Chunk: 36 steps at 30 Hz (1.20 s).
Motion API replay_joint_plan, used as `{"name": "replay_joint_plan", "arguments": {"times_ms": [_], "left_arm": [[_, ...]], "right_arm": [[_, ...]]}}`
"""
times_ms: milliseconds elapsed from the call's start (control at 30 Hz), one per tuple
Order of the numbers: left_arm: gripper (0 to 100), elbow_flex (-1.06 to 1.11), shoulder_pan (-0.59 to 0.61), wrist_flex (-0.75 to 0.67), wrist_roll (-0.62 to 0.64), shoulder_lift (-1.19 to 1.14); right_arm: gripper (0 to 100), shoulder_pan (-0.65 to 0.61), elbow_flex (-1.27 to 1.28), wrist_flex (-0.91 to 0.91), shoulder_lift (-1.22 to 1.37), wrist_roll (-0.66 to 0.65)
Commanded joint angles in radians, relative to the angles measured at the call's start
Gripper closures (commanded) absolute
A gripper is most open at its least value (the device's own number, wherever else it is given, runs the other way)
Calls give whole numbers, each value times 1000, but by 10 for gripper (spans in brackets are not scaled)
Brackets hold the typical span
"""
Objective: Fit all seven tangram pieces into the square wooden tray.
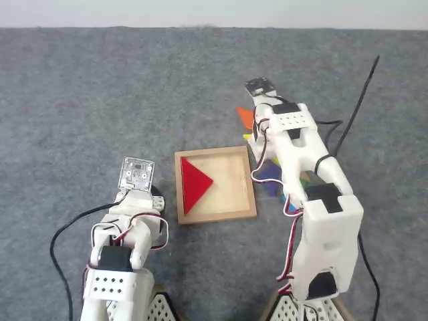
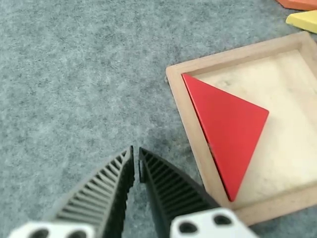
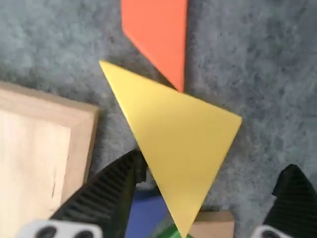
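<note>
Jaws together, the left gripper (image 2: 136,151) hangs near-left of the wooden tray (image 1: 214,217), red triangle (image 1: 194,182) along its left wall; jaws apart, the right gripper (image 3: 213,168) straddles the yellow triangle (image 3: 173,134) off the tray's far-right corner, best pinched squarely, clear of the orange piece (image 3: 156,29).

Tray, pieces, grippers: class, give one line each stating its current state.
Tray: holds one piece.
Red triangle: flat inside tray.
Yellow triangle: on carpet, outside tray.
Orange piece: on carpet, outside tray.
Left gripper: shut, empty.
Right gripper: open, astride yellow triangle.
</note>
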<state>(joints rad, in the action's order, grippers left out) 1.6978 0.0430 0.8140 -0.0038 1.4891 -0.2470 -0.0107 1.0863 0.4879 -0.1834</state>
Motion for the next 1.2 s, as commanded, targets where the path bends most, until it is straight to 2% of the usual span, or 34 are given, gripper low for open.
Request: {"name": "replay_joint_plan", "arguments": {"times_ms": [0,167,933,1167], "left_arm": [[986,-8,5,2,5,12],[986,-8,5,2,5,12],[986,-8,5,2,5,12],[986,-8,5,2,5,12]], "right_arm": [[596,-4,-51,-45,-30,-147],[596,-15,-49,-21,-18,-272],[599,18,-219,-24,177,-276],[766,30,-226,5,177,-276]]}}
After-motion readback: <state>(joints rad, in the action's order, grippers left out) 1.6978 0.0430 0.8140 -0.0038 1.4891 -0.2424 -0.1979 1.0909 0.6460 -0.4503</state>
